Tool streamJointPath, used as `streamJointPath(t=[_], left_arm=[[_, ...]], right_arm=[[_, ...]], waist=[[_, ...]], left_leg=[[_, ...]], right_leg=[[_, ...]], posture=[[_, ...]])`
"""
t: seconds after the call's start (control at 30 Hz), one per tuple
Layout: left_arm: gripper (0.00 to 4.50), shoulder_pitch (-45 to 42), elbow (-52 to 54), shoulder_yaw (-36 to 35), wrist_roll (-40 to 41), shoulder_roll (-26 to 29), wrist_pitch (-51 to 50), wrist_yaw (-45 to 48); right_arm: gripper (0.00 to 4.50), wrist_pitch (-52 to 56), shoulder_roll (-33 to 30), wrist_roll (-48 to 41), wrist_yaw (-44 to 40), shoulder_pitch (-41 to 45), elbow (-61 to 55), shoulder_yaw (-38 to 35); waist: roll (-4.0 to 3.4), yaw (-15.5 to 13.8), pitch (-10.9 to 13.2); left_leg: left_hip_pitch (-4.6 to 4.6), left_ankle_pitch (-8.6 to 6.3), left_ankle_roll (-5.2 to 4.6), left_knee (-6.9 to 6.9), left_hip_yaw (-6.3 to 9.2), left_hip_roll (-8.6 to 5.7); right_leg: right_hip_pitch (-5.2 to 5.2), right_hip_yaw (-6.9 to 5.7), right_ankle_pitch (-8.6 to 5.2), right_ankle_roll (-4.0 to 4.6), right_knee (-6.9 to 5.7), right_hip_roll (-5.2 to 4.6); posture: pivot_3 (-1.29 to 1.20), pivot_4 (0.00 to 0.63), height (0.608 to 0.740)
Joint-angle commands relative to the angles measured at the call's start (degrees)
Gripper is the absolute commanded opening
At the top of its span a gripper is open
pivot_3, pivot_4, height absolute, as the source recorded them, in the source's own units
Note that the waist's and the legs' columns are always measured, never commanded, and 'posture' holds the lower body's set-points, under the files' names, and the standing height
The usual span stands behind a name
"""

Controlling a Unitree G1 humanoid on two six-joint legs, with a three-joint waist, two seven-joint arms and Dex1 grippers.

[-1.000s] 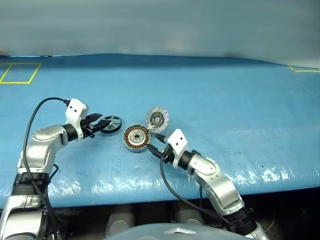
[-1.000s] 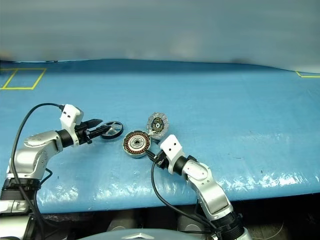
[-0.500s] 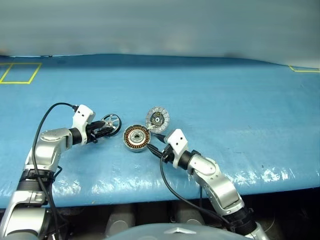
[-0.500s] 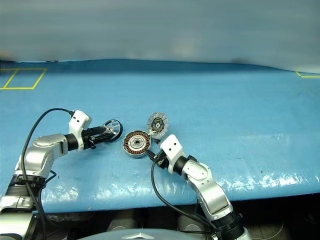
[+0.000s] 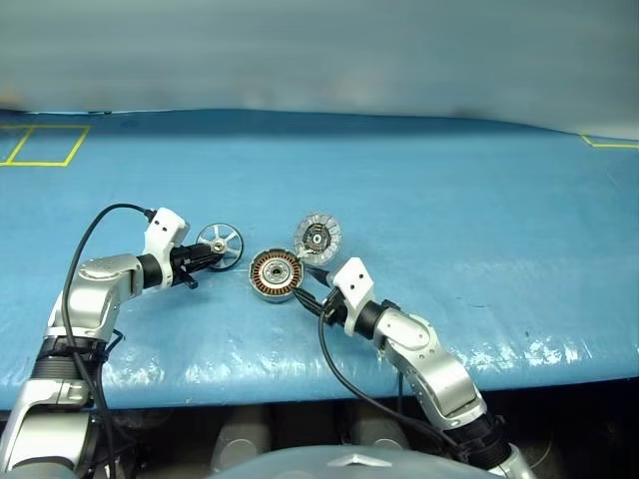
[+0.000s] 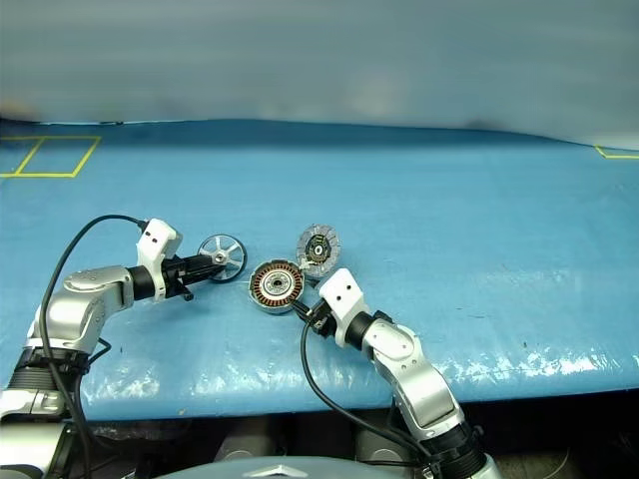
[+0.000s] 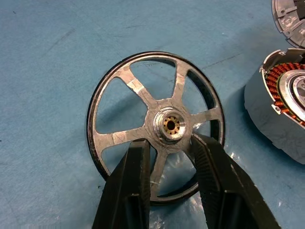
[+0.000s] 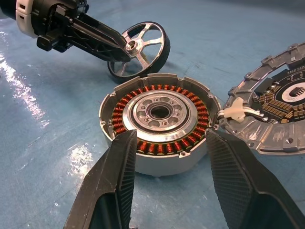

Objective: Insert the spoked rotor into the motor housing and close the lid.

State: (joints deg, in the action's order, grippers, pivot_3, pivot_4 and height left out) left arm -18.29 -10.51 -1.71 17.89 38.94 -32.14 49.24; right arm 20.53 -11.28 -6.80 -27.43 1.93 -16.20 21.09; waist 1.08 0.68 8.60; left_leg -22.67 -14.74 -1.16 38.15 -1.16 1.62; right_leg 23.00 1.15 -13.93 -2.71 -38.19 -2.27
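Note:
The spoked rotor (image 5: pixel 219 242) stands tilted up on its rim on the blue table, left of the motor housing (image 5: pixel 274 272). My left gripper (image 7: pixel 170 141) is shut on the rotor's silver hub (image 7: pixel 170 126), one black finger (image 7: pixel 136 162) on each side. The grey housing (image 8: pixel 159 112), with copper windings showing, lies open side up. Its lid (image 5: pixel 317 238) lies flipped open just behind and to the right, segmented face (image 8: pixel 281 109) up. My right gripper (image 8: pixel 169 134) is open, and its fingertips straddle the near wall of the housing.
A short white wire (image 8: pixel 238 112) joins lid and housing. Yellow tape marks lie at the far left (image 5: pixel 40 145) and far right (image 5: pixel 609 140) of the blue table cover (image 5: pixel 449 200). The table's front edge (image 5: pixel 250 384) runs close below both arms.
The left gripper reached in to the rotor and closed on its hub. The rotor changed its tilt. The right arm kept still.

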Motion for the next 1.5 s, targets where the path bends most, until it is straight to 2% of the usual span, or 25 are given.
streamJointPath(t=[0.03,0.13,0.27,0.47,0.8,1.1,1.5], left_arm=[[0.94,0.19,-0.19,0.78,-1.53,0.44,-0.39,-0.39],[0.9,0.68,0.52,0.36,-1.58,0.86,-0.13,-0.47],[0.32,1.8,2.95,-2.43,0.39,0.73,-0.57,-0.86],[0.31,3.65,6.79,-6.55,3.59,0.88,-1.73,-1.67],[0.31,5.39,4.36,-5.76,2.77,0.5,-3.3,-2.95],[3.24,4.69,3.83,-5.94,2.04,-0.96,-3.01,-5.16],[3.24,4.38,8.4,-9.22,4.79,-1.42,-4.28,-7.15]], right_arm=[[2.39,-0.38,0.02,0.09,0.15,0.1,-1.72,-0.03],[2.39,-0.33,-0.36,-0.12,-0.04,0.05,-1.96,-0.5],[2.39,-0.4,-1.02,-0.32,-0.12,0.11,-1.96,-1.2],[2.39,-0.3,-1.24,-0.6,-0.23,0.32,-1.76,-1.24],[2.39,-0.5,-1.07,-0.47,-0.68,1.3,-0.84,-0.92],[2.39,-0.27,-1.43,-0.54,-0.29,0.75,-1.42,-1.14],[2.39,-0.38,-1.15,-0.38,0.13,0.67,-1.12,-1.05]], waist=[[0.0,-0.03,0.0],[0.0,-0.03,0.0],[0.01,0.06,0.0],[0.04,0.45,0.03],[0.05,0.51,0.03],[0.06,0.45,0.03],[0.09,0.47,0.04]], left_leg=[[0.06,0.01,0.0,0.0,0.02,0.0],[0.08,0.07,-0.03,0.01,0.02,0.0],[0.08,0.2,-0.06,0.01,0.05,-0.01],[0.0,0.22,-0.06,-0.07,0.02,0.01],[-0.24,0.21,-0.05,-0.23,-0.01,0.0],[-0.26,0.22,-0.05,-0.22,-0.01,0.0],[-0.3,0.22,-0.05,-0.2,-0.03,0.0]], right_leg=[[-0.06,-0.01,-0.03,0.05,0.01,0.0],[-0.09,0.0,-0.06,0.1,0.02,-0.01],[-0.12,0.0,-0.03,0.17,0.03,-0.04],[0.02,0.01,0.03,0.18,0.04,-0.04],[0.3,0.01,0.12,0.02,0.05,-0.04],[0.32,0.01,0.14,0.0,0.05,-0.05],[0.37,0.02,0.15,-0.02,0.05,-0.05]], posture=[[0.0,0.15,0.74],[0.0,0.15,0.74],[0.0,0.15,0.74],[0.0,0.15,0.74],[0.0,0.15,0.74],[0.0,0.15,0.74],[0.0,0.15,0.74]])
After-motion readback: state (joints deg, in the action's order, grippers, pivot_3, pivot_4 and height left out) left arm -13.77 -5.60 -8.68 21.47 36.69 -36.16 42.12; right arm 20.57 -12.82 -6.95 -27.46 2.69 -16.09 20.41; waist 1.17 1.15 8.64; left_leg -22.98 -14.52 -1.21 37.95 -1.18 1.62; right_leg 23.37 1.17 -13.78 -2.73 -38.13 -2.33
